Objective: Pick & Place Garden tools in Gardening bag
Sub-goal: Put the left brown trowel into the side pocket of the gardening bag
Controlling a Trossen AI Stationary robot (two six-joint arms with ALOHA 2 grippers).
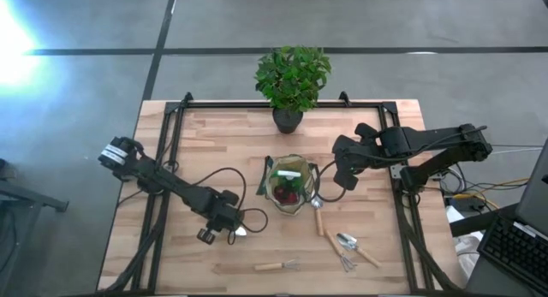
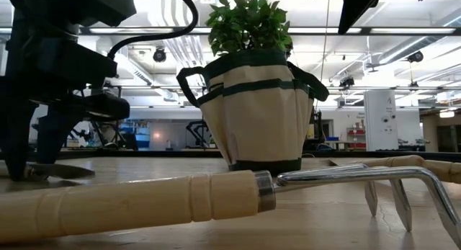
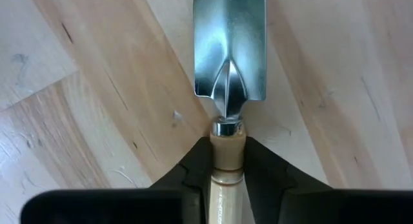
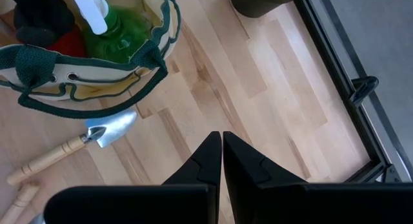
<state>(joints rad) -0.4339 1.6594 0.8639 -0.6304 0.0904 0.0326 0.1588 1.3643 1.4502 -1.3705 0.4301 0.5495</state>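
My left gripper points down at the table's near left, shut on a wooden-handled silver trowel that lies on the wood. The cream gardening bag stands at the table's middle with a green spray bottle and a red item inside. My right gripper hangs shut and empty above the table, right of the bag. Another trowel lies with its blade beside the bag's base. A rake lies near the front edge, and two more tools lie at the near right. My left gripper pinches the trowel's wooden handle between its two fingers, just behind the metal collar at the blade end. The fingers come from above, pointing down, and lie across the handle. The trowel lies flat on the table, blade away from the gripper.
A leafy potted plant stands at the far edge behind the bag. A black frame runs along the table's sides. Bare wood lies between my left gripper and the bag.
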